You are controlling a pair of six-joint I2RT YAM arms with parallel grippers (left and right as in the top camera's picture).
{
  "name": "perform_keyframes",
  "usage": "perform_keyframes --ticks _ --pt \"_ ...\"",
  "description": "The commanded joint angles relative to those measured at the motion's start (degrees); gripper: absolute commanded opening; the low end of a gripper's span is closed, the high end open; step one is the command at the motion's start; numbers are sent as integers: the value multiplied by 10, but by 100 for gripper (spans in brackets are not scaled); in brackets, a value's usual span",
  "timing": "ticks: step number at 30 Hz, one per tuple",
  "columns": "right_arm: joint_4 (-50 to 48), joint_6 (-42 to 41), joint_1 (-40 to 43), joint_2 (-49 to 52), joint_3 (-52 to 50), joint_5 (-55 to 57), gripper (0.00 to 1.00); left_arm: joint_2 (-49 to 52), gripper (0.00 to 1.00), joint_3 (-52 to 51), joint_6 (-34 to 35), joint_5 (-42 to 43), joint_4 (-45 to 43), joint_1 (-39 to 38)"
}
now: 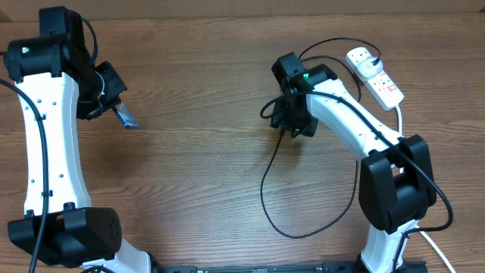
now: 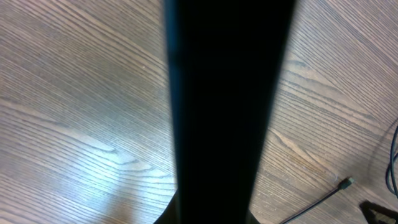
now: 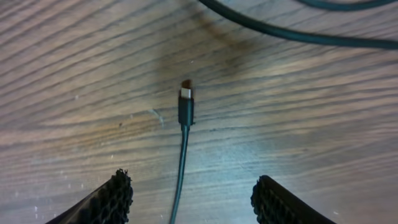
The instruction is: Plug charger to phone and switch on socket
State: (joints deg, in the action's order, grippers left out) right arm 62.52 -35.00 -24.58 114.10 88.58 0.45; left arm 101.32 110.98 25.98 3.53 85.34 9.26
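My left gripper [image 1: 112, 108] is shut on the phone [image 1: 126, 117], which hangs above the table's left side. In the left wrist view the phone's dark body [image 2: 227, 106] fills the middle and hides my fingers. The charger's thin black cable [image 1: 265, 199] loops over the table's centre and runs up toward the white socket [image 1: 377, 76] at the far right. Its connector tip [image 3: 186, 102] lies flat on the wood. My right gripper [image 3: 196, 199] stands open just above the table, and the cable [image 3: 180, 168] runs loose between the fingers [image 3: 117, 198].
The right arm's own dark cable [image 3: 292, 34] crosses the wood beyond the connector. The connector tip [image 2: 346, 182] also shows at the lower right of the left wrist view. Both arm bases stand at the table's front edge.
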Motion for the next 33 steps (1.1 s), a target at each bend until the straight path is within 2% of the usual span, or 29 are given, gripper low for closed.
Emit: perform_keyframes --ticks 1,5,9,18,24,33 --pt "-28 -12 -2 14 -35 -5 62 -2 4 8 -16 10 -6 1" --pt "-50 -12 -3 18 -50 -5 59 -2 4 8 -16 10 -6 1" --pt "-70 -17 -3 33 -60 -3 50 -2 4 8 -16 10 -6 1" --pt "-93 -40 -6 57 -60 8 49 -2 4 8 -16 10 -6 1" --pt "-87 -40 -16 61 -60 46 43 -2 4 8 -18 10 -7 1" --pt "-104 -35 -25 87 -60 19 19 -2 4 8 -18 10 -10 1"
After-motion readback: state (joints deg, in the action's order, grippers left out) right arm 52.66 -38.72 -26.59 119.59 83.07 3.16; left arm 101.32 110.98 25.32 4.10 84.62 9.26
